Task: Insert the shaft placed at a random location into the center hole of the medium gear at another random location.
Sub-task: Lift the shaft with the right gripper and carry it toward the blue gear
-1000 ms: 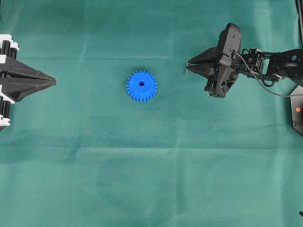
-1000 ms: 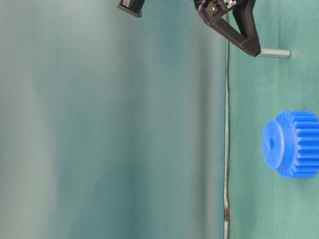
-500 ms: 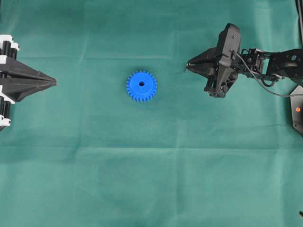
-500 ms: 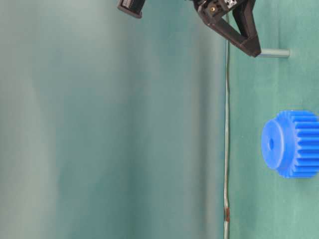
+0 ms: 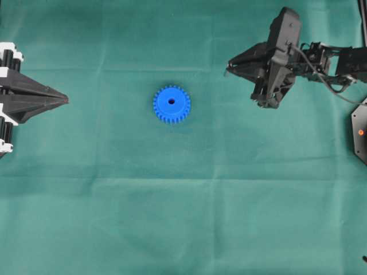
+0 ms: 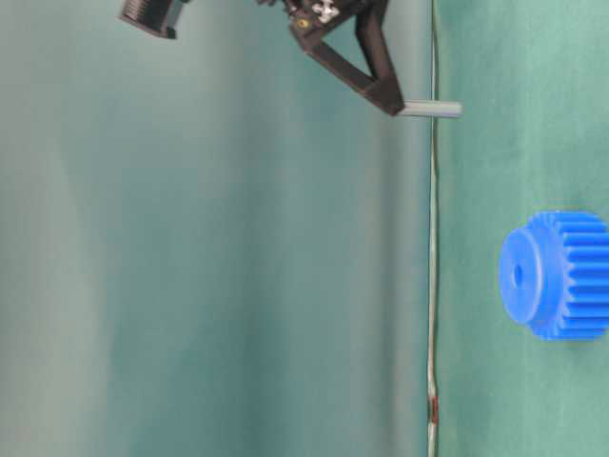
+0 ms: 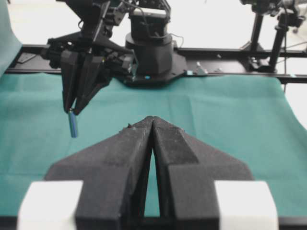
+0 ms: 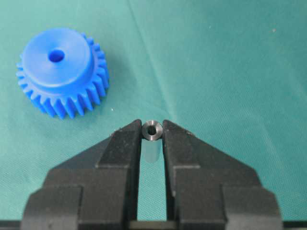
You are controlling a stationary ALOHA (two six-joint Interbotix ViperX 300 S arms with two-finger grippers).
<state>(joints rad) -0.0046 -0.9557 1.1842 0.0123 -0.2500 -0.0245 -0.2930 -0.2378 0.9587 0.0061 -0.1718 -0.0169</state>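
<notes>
Creased green cloth (image 5: 183,217) covering the whole work surface; black metal frame rail (image 7: 230,51) along its far edge; pale wall beyond.

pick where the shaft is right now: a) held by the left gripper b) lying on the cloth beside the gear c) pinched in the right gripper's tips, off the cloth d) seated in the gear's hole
c: the shaft sits pinched between the right gripper tips, hanging clear of the cloth in the left wrist view.
</notes>
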